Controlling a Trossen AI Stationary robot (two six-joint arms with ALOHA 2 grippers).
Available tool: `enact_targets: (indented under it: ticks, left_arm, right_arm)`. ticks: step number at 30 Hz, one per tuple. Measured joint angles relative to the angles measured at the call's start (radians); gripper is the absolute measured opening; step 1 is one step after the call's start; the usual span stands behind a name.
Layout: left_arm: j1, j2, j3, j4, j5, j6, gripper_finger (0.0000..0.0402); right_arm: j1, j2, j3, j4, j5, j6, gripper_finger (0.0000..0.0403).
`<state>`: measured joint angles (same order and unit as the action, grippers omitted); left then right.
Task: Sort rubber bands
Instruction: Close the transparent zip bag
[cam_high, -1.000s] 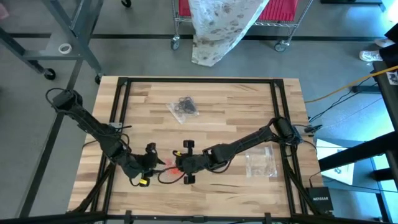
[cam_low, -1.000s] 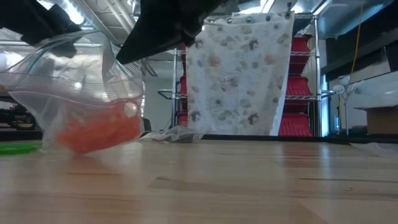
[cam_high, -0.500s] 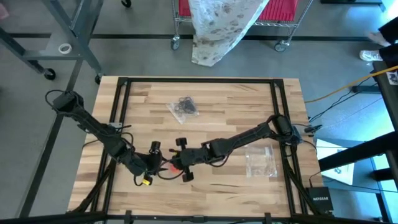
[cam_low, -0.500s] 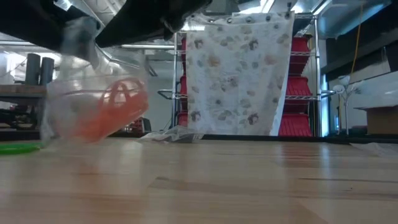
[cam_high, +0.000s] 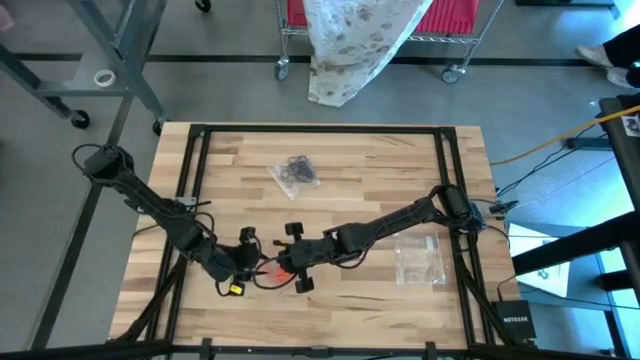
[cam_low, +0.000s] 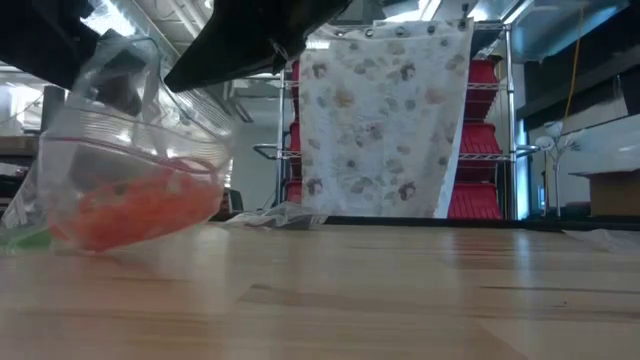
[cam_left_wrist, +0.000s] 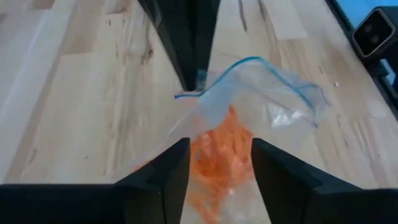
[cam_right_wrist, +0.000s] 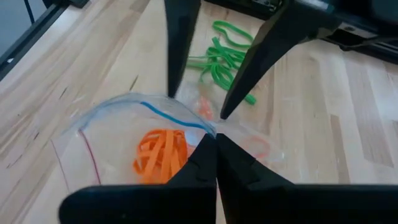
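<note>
Here your right gripper (cam_right_wrist: 214, 140) has its jaws pinched shut on the bag's (cam_right_wrist: 118, 124) rim, holding the mouth up while the left gripper (cam_left_wrist: 214, 155), jaws apart, straddles the orange bands (cam_right_wrist: 161, 155) inside; green bands (cam_right_wrist: 224, 59) wait on the tabletop (cam_high: 380, 170). Since a second ago, the bag has tipped and settled lower.

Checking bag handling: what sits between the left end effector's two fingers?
In the left wrist view, the clear zip bag of orange rubber bands lies between the left end effector fingers.
</note>
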<state>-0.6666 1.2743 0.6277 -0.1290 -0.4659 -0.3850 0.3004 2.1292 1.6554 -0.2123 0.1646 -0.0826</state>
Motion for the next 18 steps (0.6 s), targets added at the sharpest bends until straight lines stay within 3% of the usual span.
enact_targets:
  ticks: [10,18]
  left_arm:
    - [-0.028,-0.020,0.000,0.015,0.093,0.002,0.0234]
    - [-0.065,0.071,0.000,0.044,-0.115,0.002,0.0237]
  right_arm:
    - [0.000,0.000,0.000,-0.009,0.006,0.030,0.0000]
    - [0.000,0.000,0.000,-0.008,0.009,0.056,0.0000]
